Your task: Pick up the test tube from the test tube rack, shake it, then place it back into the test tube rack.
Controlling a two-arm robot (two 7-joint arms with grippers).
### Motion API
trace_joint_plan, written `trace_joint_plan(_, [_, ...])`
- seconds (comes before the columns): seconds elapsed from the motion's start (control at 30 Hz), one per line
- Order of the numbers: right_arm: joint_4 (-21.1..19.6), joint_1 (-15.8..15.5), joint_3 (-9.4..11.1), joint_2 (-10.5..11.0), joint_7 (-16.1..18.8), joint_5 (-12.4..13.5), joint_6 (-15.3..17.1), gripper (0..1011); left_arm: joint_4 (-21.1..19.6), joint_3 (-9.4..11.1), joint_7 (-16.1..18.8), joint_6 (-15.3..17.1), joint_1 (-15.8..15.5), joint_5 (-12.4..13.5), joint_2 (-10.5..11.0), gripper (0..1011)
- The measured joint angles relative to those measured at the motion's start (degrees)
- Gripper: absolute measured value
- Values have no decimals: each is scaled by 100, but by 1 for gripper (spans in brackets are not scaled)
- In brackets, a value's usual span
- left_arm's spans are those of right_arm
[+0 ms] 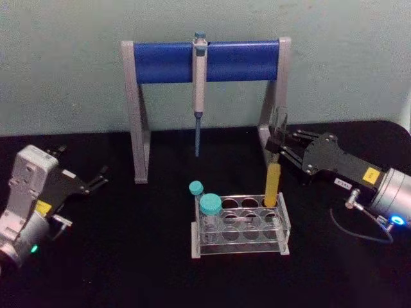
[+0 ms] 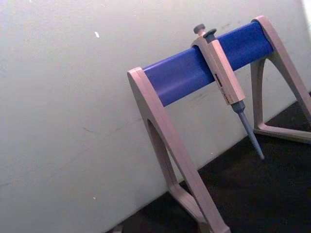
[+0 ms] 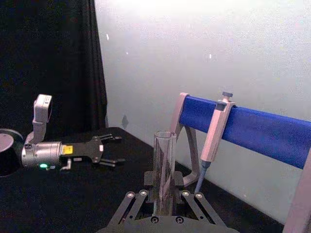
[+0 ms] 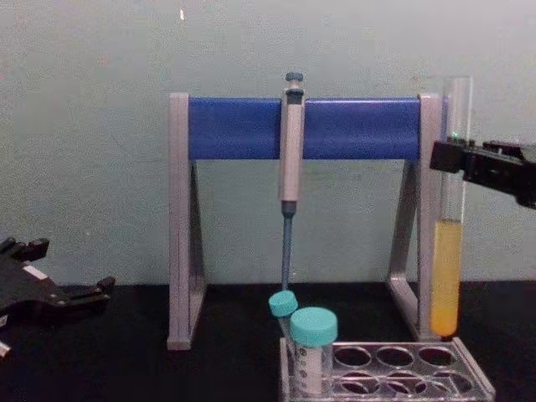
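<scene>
The right gripper (image 1: 280, 142) pinched the one test tube (image 1: 273, 181) by its clear upper part, jaws pressed against the glass from both sides, and held it upright over the back right corner of the single rack (image 1: 282, 226). Yellow-orange liquid filled the tube's lower part. In the chest view its round bottom sat just above the rack's top plate, at the mouth of a corner hole — whether glass touched plastic could not be told.

Two teal-capped tubes (image 1: 210, 205) stood at the rack's left end, one behind the other. Behind the rack, one pipette (image 1: 200, 83) hung tip down from the blue bar of one grey stand (image 1: 140, 115), near the bar's middle.

The left gripper (image 1: 83, 163) lay idle low over the black table (image 1: 128, 269) on the robot's left, well apart from the rack, its jaws spread and holding nothing — the right wrist view showed its two dark fingers (image 3: 112, 138) parted.
</scene>
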Motion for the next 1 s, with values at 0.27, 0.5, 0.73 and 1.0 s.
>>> trace_joint_plan(0.27, [-19,-82,6,57,-44,-78,-13,232,0,0,0,0,0,0,0,1001])
trace_joint_plan(0.5, [60,-91,-23,58,-44,-174,-13,230,0,0,0,0,0,0,0,1001])
trace_joint_plan(0.73, [183,-61,-88,6,-81,-338,-16,232,0,0,0,0,0,0,0,1001])
trace_joint_plan(1.0, [333,-21,-124,-68,-73,-468,-39,232,0,0,0,0,0,0,0,1001])
